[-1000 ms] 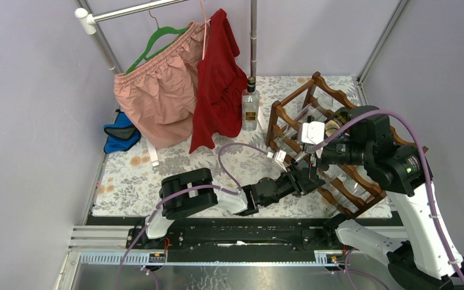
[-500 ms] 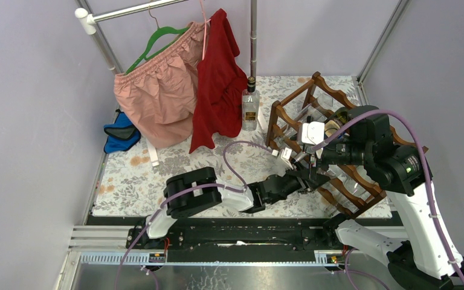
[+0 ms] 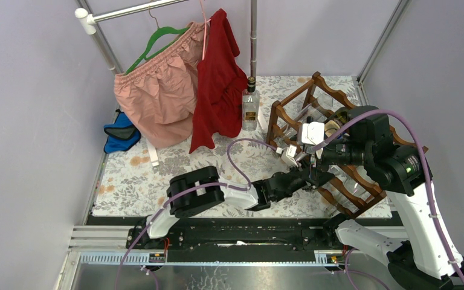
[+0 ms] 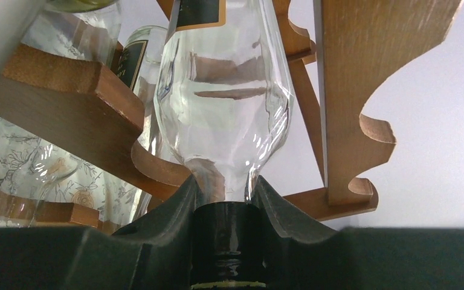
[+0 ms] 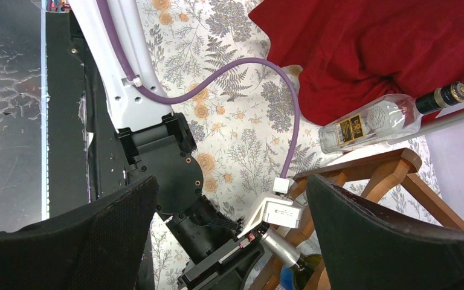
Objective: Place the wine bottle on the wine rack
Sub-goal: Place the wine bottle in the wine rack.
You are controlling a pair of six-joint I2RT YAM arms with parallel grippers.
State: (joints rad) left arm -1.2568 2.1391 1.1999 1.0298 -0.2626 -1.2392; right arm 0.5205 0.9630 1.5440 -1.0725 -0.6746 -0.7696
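Left wrist view: left gripper (image 4: pixel 226 194) pinches the wine bottle (image 4: pixel 223 109) by its neck, glass shoulder close against one wine rack (image 4: pixel 350 72) rail, gap beside the other; right gripper (image 5: pixel 229 187) spread wide

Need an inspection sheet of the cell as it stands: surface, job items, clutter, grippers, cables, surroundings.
Surface: floral table cover, a few brown stains near its left side.
Job's things: wine rack on the right half of the table; wine bottle, clear glass, body in between the rack's rails, neck toward the left arm.
Clutter: spare bottle upright left of the rack; pink shorts and red garment hanging; blue item at the left edge.
Grippers: left gripper shut on the wine bottle's dark neck; right gripper open, holding nothing, above the rack.
Cables: purple cables loop off both arms; no snag seen.
Surroundings: plain walls; clothes rail.
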